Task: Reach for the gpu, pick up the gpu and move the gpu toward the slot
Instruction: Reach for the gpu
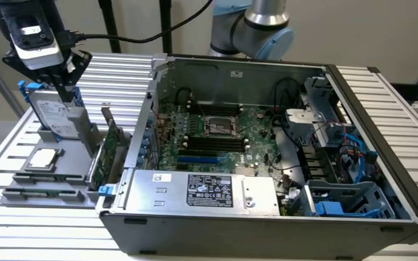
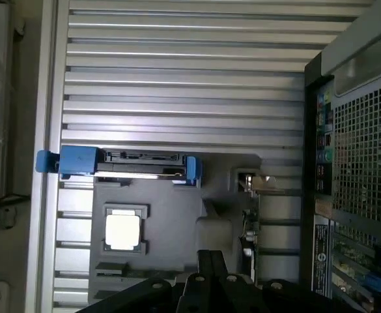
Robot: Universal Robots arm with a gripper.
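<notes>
Flanking the gpu are the hard drive and computer case.

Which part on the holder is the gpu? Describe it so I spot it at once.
Find the open computer case, then the grey holder beside it on the exterior view's left. The gpu stands on edge at the holder's side nearest the case: a thin green circuit-board card, unlike the bulkier silver hard drive in its blue frame and the small square chip lying flat.
</notes>
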